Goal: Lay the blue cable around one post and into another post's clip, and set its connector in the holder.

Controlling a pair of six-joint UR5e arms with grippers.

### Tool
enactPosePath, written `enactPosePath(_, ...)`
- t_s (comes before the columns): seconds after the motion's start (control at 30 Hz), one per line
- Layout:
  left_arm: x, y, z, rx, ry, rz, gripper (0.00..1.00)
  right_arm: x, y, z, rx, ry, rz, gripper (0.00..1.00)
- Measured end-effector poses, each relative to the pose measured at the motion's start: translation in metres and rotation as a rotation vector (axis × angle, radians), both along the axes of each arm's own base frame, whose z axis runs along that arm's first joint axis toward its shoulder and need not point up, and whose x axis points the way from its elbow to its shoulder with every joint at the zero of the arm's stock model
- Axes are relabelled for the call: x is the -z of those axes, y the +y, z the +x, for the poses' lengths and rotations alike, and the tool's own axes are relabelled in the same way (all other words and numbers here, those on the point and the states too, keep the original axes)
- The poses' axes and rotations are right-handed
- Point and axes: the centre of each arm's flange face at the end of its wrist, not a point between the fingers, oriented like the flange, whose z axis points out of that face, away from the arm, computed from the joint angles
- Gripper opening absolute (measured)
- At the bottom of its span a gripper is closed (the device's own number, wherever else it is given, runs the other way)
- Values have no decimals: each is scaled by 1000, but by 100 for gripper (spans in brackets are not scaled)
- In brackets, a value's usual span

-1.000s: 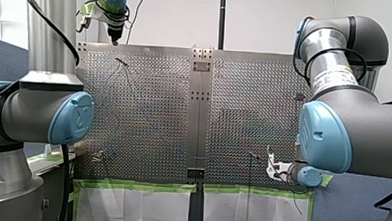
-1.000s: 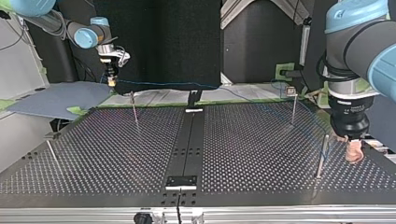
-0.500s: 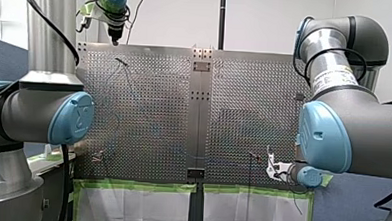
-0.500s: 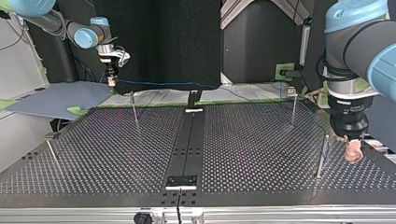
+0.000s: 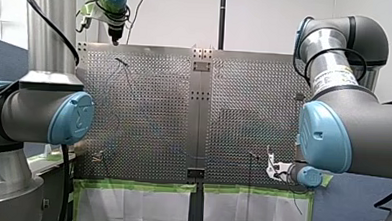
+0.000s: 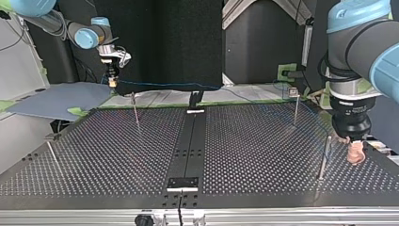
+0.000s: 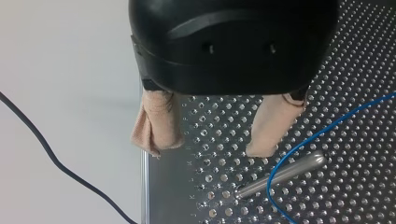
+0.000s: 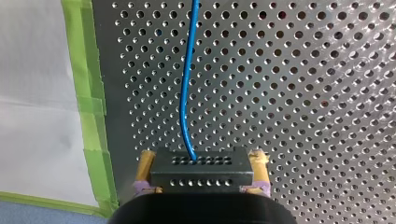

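Observation:
A black connector (image 8: pixel 201 170) sits between the yellow pads of my right gripper (image 8: pixel 201 159), which is shut on it. The blue cable (image 8: pixel 187 84) leaves the connector and runs ahead over the perforated plate. In the top view my right gripper (image 6: pixel 112 79) hangs at the far left edge, and the cable (image 6: pixel 188 85) stretches right toward a post with a clip (image 6: pixel 295 106). My left gripper (image 7: pixel 209 148) stands open with beige pads, holding nothing. Beside it, the cable (image 7: pixel 299 149) loops around a metal post (image 7: pixel 285 172). The top view shows this gripper (image 6: pixel 356 151) next to that post (image 6: pixel 323 157).
Two more thin posts (image 6: pixel 135 109) (image 6: pixel 51 155) stand on the top view's left half. A black strip with a small plate (image 6: pixel 183 182) runs down the table's middle. Green tape (image 8: pixel 91 102) marks the table's edge by my right gripper.

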Motion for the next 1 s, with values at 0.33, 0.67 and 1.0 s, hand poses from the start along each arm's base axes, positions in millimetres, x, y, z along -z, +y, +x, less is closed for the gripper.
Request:
enactPosePath(0.33,0,-1,0,1,0,0,100,0,0,0,0,0,0,28)
enactPosePath(0.67,0,-1,0,2,0,1,100,0,0,0,0,0,-1,28)
enactPosePath(1.0,3,-8,-4,34,7,5,100,-1,-1,0,0,0,-2,28)
